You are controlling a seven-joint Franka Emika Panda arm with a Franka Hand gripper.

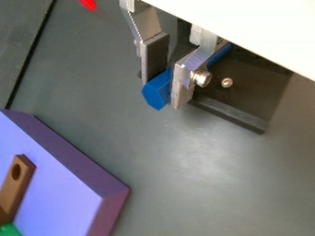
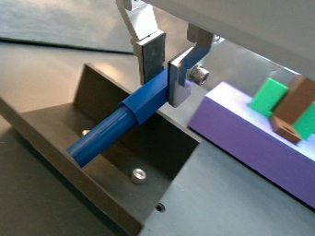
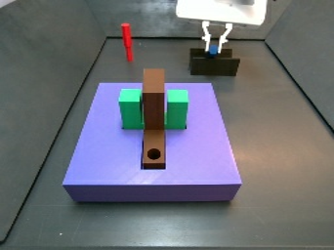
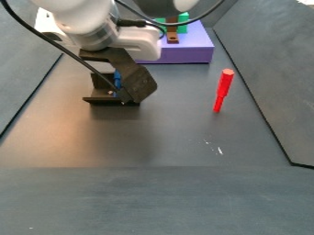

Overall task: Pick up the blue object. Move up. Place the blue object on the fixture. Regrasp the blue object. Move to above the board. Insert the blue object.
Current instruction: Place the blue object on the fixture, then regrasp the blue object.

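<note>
The blue object (image 2: 117, 127) is a slim blue peg lying tilted across the fixture (image 2: 105, 92), a small dark open holder. My gripper (image 2: 164, 81) stands right over the fixture with its jaws shut on the peg's upper end. In a wrist view the peg's end (image 1: 155, 90) sticks out between the fingers of the gripper (image 1: 167, 78), beside the fixture (image 1: 240, 101). In a side view the gripper (image 3: 212, 41) is at the fixture (image 3: 216, 64), behind the purple board (image 3: 196, 166). Another side view shows the gripper (image 4: 117, 78) on the fixture (image 4: 105, 98).
The board carries a brown strip (image 3: 154, 127) with a round hole and two green blocks (image 3: 131, 107). A red peg (image 3: 127, 41) stands on the dark floor apart from the board, also in a side view (image 4: 223, 90). The board's corner (image 1: 62, 175) lies near the gripper.
</note>
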